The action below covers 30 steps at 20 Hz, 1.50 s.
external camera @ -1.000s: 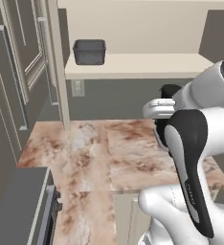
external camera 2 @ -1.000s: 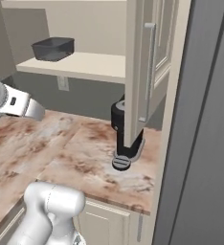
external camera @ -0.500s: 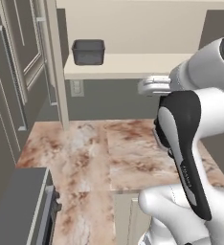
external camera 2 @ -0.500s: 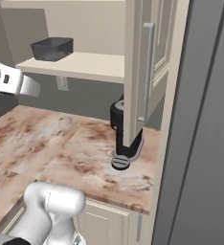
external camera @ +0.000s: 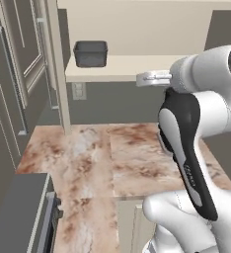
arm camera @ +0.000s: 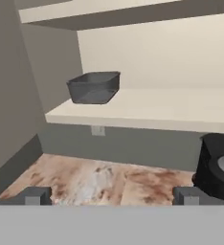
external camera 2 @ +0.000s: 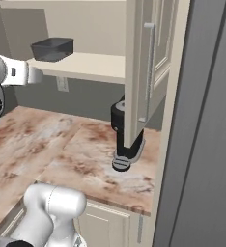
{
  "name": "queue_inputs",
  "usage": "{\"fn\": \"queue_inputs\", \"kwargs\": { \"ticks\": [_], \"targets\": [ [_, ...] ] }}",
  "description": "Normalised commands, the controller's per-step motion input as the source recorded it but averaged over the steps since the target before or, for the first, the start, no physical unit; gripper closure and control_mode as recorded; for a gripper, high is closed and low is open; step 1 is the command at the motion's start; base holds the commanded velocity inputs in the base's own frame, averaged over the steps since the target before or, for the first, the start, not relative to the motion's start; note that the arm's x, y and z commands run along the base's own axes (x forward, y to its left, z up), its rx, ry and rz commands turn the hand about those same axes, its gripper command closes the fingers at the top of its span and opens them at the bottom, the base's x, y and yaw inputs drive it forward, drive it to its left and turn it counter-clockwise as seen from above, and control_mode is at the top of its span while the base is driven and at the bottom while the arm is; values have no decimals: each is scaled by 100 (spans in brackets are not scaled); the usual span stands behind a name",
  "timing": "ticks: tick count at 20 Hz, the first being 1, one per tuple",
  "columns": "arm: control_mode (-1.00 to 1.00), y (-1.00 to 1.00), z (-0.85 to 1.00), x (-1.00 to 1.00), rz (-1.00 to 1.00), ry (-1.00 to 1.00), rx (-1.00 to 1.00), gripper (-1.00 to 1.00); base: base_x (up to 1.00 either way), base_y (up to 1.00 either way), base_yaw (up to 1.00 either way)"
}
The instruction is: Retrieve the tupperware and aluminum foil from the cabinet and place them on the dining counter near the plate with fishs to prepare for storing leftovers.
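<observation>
The arm [external camera: 186, 133] has risen toward the tupperware [external camera: 90, 53] on the cabinet [external camera: 132, 66] shelf.

Left base cam: behind arm, looks fwd/down from 7 o'clock side. Right base cam: same from 5 o'clock. Both share cabinet [external camera: 132, 66] shelf w/ tupperware [external camera: 90, 53] at 12, marbled counter [external camera: 97, 158] below. Hand cam: nearer, level, tub at 11.

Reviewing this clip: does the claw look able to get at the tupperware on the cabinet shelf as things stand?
Probably yes: the tupperware sits alone on the open shelf, doors swung aside, and the open claw faces it with nothing between.
</observation>
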Motion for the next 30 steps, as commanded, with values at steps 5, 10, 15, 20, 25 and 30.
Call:
{"fn": "queue_inputs", "kwargs": {
  "ticks": [5, 10, 15, 20, 25, 30],
  "targets": [
    [-100, 17, 37, 38, 0, -2, 0, -100, 0, 0, 0],
    [-100, 7, 31, 49, -2, 4, 0, -100, 0, 0, 0],
    [-100, 0, 4, 53, -5, 7, 0, -100, 0, 0, 0],
    [-100, 11, -3, 61, -1, 0, 0, -100, 0, 0, 0],
    [-100, 19, -4, 70, 0, 0, 0, -100, 0, 0, 0],
    [-100, 20, -5, 71, 0, 0, 0, -100, 0, 0, 0]
  ]
}}
